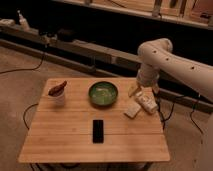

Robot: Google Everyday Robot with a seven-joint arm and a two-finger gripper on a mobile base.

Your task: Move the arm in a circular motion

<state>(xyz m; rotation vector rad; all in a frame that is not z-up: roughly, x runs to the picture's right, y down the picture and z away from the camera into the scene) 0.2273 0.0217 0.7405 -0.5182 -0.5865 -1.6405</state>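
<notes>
The large glossy white arm point(172, 61) comes in from the right edge, bends at a bulbous joint near the top, and reaches down over the wooden table's point(70, 142) right rear corner. Its small beige gripper point(134, 91) hangs well above the tabletop, right of a green bowl and next to small white blocks.
A green bowl point(103, 93) stands at the table's rear middle. A black phone point(98, 130) lies in front of it. A white cup point(58, 94) holding a red-brown object stands at the left. White blocks point(145, 103) lie at the right. Shelves and cables run behind.
</notes>
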